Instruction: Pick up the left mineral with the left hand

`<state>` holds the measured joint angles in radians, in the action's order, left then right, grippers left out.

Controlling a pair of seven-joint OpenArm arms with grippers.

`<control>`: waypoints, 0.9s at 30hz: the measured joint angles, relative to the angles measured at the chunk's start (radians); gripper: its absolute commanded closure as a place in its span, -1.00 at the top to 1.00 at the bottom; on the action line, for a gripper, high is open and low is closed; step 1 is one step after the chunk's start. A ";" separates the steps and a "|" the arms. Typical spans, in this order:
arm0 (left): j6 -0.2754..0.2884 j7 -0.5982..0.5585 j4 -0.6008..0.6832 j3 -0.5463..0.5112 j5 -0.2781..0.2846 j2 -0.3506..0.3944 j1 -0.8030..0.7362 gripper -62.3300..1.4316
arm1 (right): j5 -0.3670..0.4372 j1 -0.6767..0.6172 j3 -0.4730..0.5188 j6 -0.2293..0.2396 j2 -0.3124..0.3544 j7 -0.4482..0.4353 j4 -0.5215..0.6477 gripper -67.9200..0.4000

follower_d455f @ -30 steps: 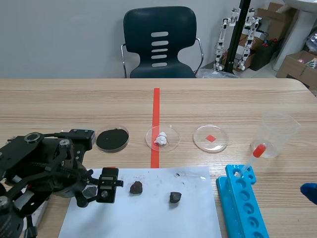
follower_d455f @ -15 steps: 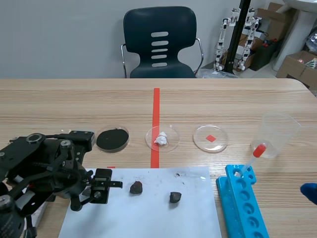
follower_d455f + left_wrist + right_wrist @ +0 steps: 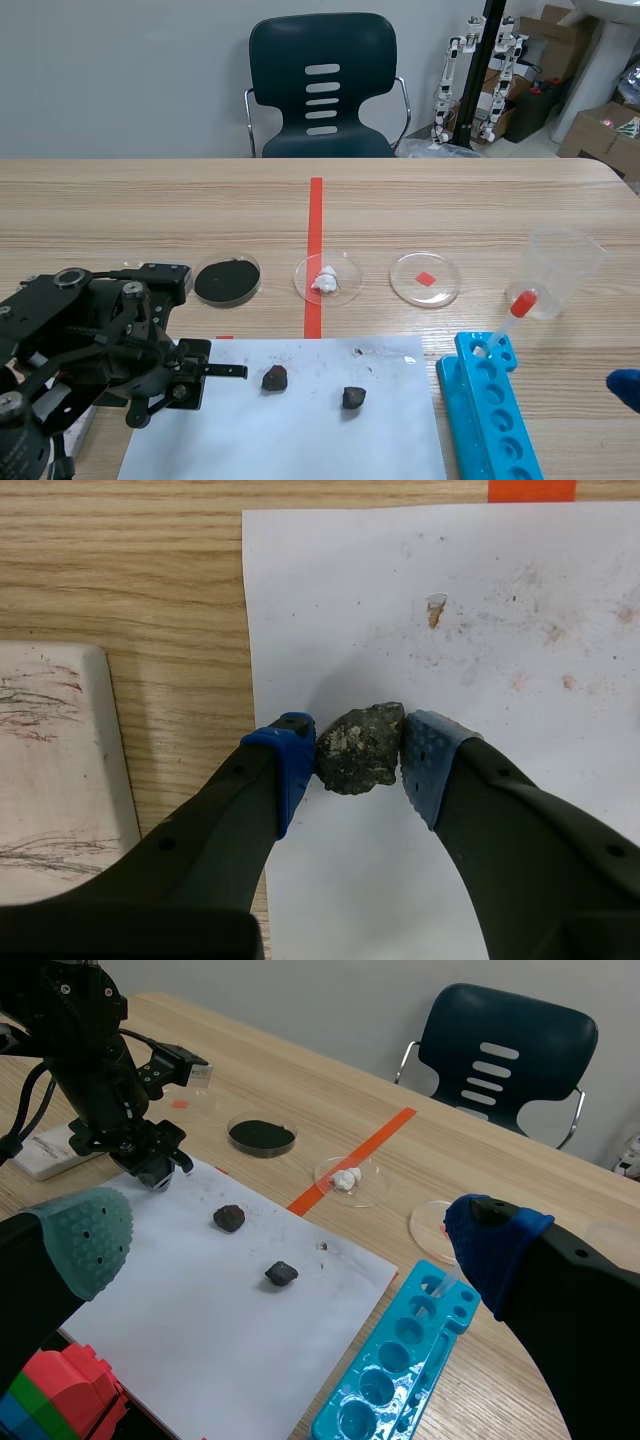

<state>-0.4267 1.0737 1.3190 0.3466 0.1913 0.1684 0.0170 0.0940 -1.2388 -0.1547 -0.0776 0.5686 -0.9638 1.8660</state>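
A dark grey-brown mineral (image 3: 361, 748) lies on the white paper (image 3: 520, 610), near its edge. My left gripper (image 3: 358, 750) is shut on this mineral, with both blue pads pressed against its sides. In the scene view the left gripper (image 3: 186, 385) is low over the paper's (image 3: 300, 430) left part, and its body hides the gripped mineral. Two more dark minerals (image 3: 274, 377) (image 3: 353, 397) lie to its right. My right gripper (image 3: 290, 1235) stands open, well off to the right of the paper (image 3: 200, 1310), holding nothing.
A white streak plate (image 3: 50, 770) lies on the wood beside the left gripper. Behind the paper stand three petri dishes: black powder (image 3: 227, 280), a white lump (image 3: 327, 279), a red chip (image 3: 426, 279). At the right are a clear cup with a pipette (image 3: 560, 268) and a blue tube rack (image 3: 490, 410).
The left gripper's fingers have closed onto the leftmost mineral, and the gripper has sunk a little toward the paper. The other two minerals have not moved.
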 measured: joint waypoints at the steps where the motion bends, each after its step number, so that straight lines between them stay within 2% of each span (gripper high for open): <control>1: 0.000 0.000 0.000 0.000 0.000 0.000 0.000 -0.55 | 0.000 0.000 0.000 0.000 0.000 0.000 0.000 1.00; 11: 0.000 -0.019 0.006 0.000 0.011 0.000 -0.003 -0.55 | 0.000 0.000 0.000 0.000 0.000 0.000 0.000 1.00; 14: 0.000 -0.097 0.054 -0.002 0.013 0.000 -0.027 -0.55 | 0.000 0.000 0.000 0.000 0.000 0.000 0.000 1.00; 19: 0.000 -0.241 0.225 -0.015 0.028 0.006 -0.114 -0.55 | 0.000 0.000 0.000 0.000 0.000 0.000 0.000 1.00; 27: 0.000 -0.470 0.434 -0.015 0.038 0.083 -0.256 -0.55 | 0.000 0.000 0.000 0.000 0.000 0.000 0.000 1.00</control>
<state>-0.4271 0.6041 1.7527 0.3313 0.2291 0.2512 -0.2390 0.0940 -1.2388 -0.1547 -0.0776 0.5686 -0.9638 1.8660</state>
